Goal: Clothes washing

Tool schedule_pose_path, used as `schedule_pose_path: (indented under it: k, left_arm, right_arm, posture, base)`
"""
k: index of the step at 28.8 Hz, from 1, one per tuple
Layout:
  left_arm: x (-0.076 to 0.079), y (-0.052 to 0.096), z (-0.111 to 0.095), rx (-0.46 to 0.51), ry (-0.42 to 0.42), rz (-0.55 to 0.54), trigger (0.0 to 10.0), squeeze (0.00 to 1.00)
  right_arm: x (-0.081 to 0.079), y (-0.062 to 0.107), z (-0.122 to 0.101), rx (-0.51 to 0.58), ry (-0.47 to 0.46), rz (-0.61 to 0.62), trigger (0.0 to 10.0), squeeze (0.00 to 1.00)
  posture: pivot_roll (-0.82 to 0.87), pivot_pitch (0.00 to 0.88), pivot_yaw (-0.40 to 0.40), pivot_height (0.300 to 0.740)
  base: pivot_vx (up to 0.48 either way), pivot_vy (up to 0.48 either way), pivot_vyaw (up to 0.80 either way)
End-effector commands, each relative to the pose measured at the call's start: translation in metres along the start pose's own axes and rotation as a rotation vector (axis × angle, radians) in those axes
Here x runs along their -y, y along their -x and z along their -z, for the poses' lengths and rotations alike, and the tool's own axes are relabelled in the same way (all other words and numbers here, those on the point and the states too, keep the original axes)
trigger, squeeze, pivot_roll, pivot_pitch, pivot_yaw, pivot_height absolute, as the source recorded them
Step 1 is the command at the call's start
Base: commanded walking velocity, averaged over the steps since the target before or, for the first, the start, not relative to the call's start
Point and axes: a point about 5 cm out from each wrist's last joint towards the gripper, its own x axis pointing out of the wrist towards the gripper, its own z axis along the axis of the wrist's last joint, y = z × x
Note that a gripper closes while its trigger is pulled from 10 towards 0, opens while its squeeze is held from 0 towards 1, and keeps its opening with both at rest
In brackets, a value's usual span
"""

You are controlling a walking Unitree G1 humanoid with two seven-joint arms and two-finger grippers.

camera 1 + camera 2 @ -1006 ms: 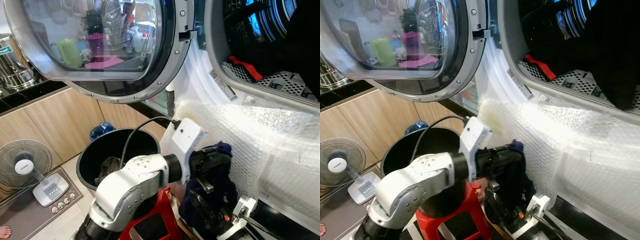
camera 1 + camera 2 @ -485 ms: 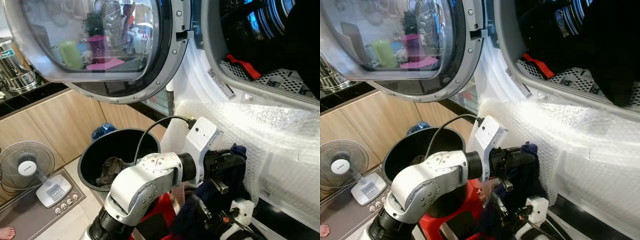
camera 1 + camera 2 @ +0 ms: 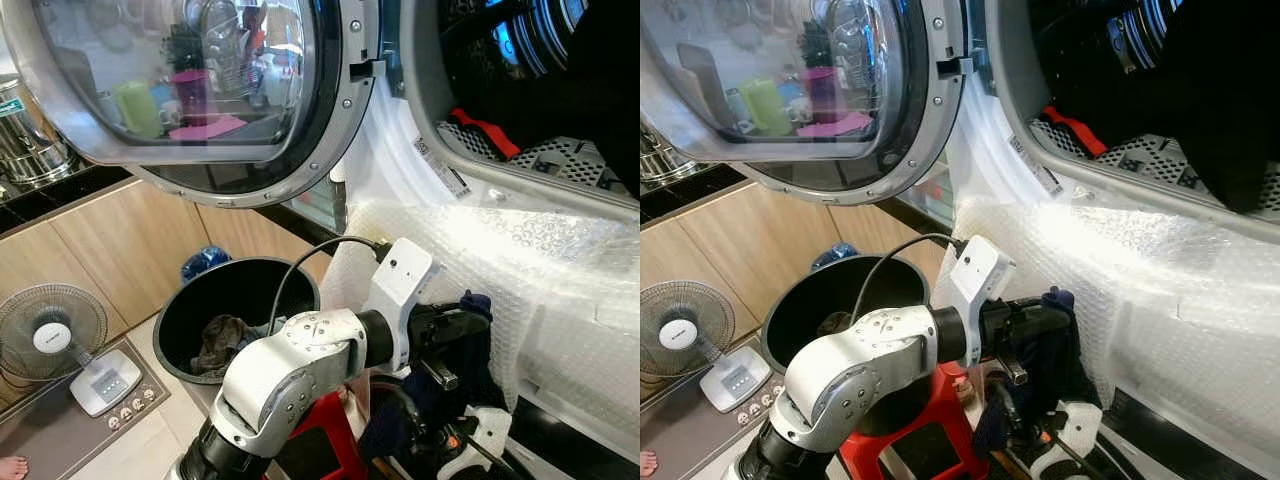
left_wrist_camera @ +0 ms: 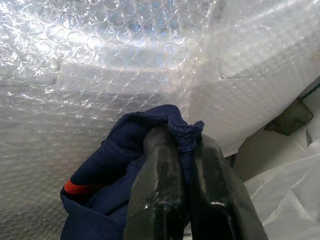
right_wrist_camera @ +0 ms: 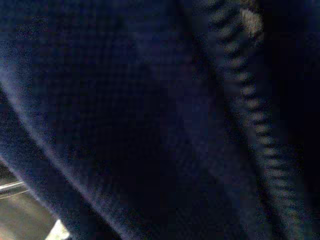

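Note:
A navy blue garment (image 3: 437,384) with a small orange mark (image 4: 75,187) hangs in front of the bubble-wrapped washer front (image 3: 560,270). My left gripper (image 4: 182,145) is shut on the garment's top edge, just below the drum opening (image 3: 540,90). My right gripper (image 3: 440,440) sits low beneath the hanging cloth, its white wrist (image 3: 485,432) showing; navy fabric (image 5: 150,120) presses against its camera. Black clothes and a red piece (image 3: 490,133) lie inside the drum.
The washer's round glass door (image 3: 200,90) stands open at upper left. A black bucket (image 3: 170,315) with a dark cloth (image 3: 222,335) inside stands on a red stool (image 3: 320,445). A floor fan (image 3: 50,335) and wooden cabinets lie to the left.
My left gripper has carried the navy garment a little to the right, closer to the bubble-wrapped washer front. The garment's lower part still hangs in the stool area.

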Motion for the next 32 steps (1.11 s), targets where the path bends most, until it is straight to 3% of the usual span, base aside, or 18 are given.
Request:
schedule_pose_path:
  k: [1, 4, 13, 23, 32]
  left_arm:
    - [0.002, 0.002, -0.007, 0.026, -0.021, 0.0, 10.0, 0.0]
    - [0.0, 0.002, -0.008, 0.03, -0.015, -0.012, 10.0, 0.0]
    - [-0.003, 0.004, -0.008, 0.028, -0.015, -0.03, 10.0, 0.0]
    - [-0.006, 0.011, 0.003, -0.003, 0.015, -0.056, 10.0, 0.0]
    - [-0.004, 0.011, 0.006, -0.013, 0.028, -0.045, 10.0, 0.0]
  right_arm:
    - [0.002, 0.0, 0.002, 0.007, -0.013, 0.037, 0.0, 0.0]
    - [0.01, -0.001, -0.003, 0.06, -0.029, 0.112, 0.0, 0.0]
    - [0.016, -0.002, -0.014, 0.147, -0.085, 0.145, 0.0, 0.0]
    - [0.011, 0.001, -0.025, 0.295, -0.222, 0.044, 0.0, 0.0]
    - [0.008, 0.005, -0.023, 0.307, -0.246, -0.001, 0.0, 0.0]
  posture:
    - [0.06, 0.0, 0.131, 0.74]
    - [0.06, 0.0, 0.131, 0.74]
    - [0.06, 0.0, 0.134, 0.74]
    - [0.04, 0.0, 0.132, 0.74]
    - [0.03, 0.0, 0.132, 0.74]
  base:
    - [0.0, 0.0, 0.0]
    - [0.0, 0.0, 0.0]
    - [0.0, 0.0, 0.0]
    - [0.0, 0.0, 0.0]
    - [0.0, 0.0, 0.0]
